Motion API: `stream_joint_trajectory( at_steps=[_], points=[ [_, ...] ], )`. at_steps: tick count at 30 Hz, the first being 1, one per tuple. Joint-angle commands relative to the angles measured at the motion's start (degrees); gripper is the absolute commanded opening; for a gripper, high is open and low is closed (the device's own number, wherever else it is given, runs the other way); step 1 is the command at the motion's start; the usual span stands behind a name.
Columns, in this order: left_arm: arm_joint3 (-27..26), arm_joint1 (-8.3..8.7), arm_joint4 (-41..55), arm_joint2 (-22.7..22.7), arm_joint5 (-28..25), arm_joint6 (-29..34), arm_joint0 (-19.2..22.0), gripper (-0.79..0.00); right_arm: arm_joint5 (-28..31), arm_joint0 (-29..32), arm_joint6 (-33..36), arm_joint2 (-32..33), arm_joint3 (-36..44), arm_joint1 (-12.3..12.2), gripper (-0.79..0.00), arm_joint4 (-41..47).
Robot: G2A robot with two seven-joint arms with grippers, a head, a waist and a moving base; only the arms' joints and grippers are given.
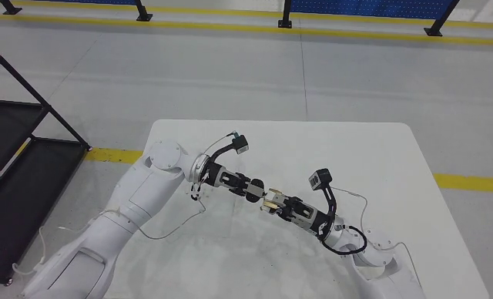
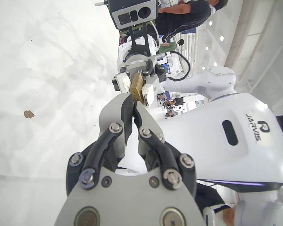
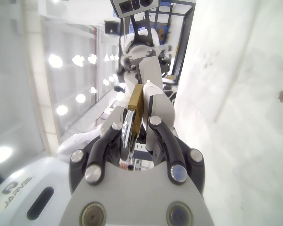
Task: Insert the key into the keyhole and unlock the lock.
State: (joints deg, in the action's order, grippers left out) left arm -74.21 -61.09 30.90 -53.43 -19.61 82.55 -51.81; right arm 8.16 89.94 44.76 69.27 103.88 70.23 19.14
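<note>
A brass padlock (image 1: 271, 197) with a chrome shackle (image 3: 128, 128) is held in the air over the white table (image 1: 370, 152). My right gripper (image 3: 139, 95) is shut on the padlock (image 3: 135, 105), shackle end toward its wrist. My left gripper (image 2: 133, 103) faces it from the other side, black pads (image 2: 126, 109) pressed together. Their tips touch the free end of the padlock (image 2: 136, 87). The key is hidden between the pads, and the keyhole is covered. In the top view the left gripper (image 1: 259, 193) and right gripper (image 1: 282, 203) meet tip to tip mid-table.
A small brown stain (image 2: 28, 114) marks the table surface below the arms. A black metal rack (image 1: 31, 145) stands on the floor off the table's left side. Blue barrier panels (image 1: 370, 2) line the far floor.
</note>
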Motion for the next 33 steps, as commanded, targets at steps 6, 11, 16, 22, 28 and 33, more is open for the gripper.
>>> stream_joint_trajectory(
  at_steps=[6, 11, 16, 22, 28, 33],
  points=[
    [-0.93, 0.13, -0.63, -0.61, -1.80, -0.31, -0.65, -0.785, 0.00, 0.00, 0.00, 0.00, 0.00, 0.00, -0.785, 0.00],
    [-1.79, 0.27, -1.38, -1.15, -3.12, -1.00, -1.03, -0.785, 0.00, 0.00, 0.00, 0.00, 0.00, 0.00, -0.785, 0.00],
    [-2.74, 0.51, -2.50, -1.72, -4.27, -2.14, -1.62, -0.785, 0.00, 0.00, 0.00, 0.00, 0.00, 0.00, -0.785, 0.00],
    [-3.82, 0.81, -3.35, -2.24, -5.33, -3.20, -2.23, -0.785, 0.00, 0.00, 0.00, 0.00, 0.00, 0.00, -0.785, 0.00],
    [-4.19, 1.03, -3.49, -2.53, -5.68, -3.55, -2.52, -0.785, 0.00, 0.00, 0.00, 0.00, 0.00, 0.00, -0.785, 0.00],
    [-4.09, 1.17, -3.27, -2.71, -5.78, -3.65, -2.64, -0.785, 0.00, 0.00, 0.00, 0.00, 0.00, 0.00, -0.785, 0.00]
  ],
)
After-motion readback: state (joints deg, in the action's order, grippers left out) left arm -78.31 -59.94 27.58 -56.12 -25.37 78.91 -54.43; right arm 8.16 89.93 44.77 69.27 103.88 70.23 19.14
